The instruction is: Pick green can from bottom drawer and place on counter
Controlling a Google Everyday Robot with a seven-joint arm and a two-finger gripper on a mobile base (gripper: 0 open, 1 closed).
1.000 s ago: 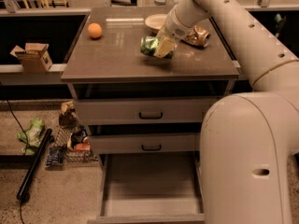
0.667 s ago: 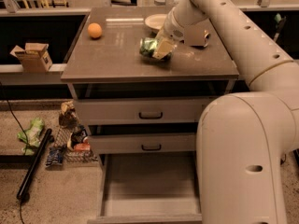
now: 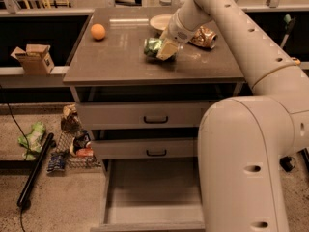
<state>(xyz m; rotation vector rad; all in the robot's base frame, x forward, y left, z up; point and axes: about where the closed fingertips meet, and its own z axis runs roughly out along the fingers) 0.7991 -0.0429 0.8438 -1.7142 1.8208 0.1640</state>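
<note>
The green can [image 3: 151,46] lies on the counter [image 3: 120,64], near its middle. My gripper [image 3: 164,50] is right at the can's right side and touches or overlaps it. The arm reaches in from the right over the counter. The bottom drawer [image 3: 149,192] is pulled open below, and its grey floor shows nothing in it. My large arm body hides the drawer's right part.
An orange ball [image 3: 98,31], a white plate [image 3: 161,21] and a gold-brown shiny bag [image 3: 203,37] are on the counter. Two upper drawers [image 3: 155,116] are shut. A cardboard box [image 3: 33,58], floor litter [image 3: 72,144] and a black pole [image 3: 35,170] lie to the left.
The upper arm has shifted slightly to the left. The gripper and the green can stay at about the same spot on the counter.
</note>
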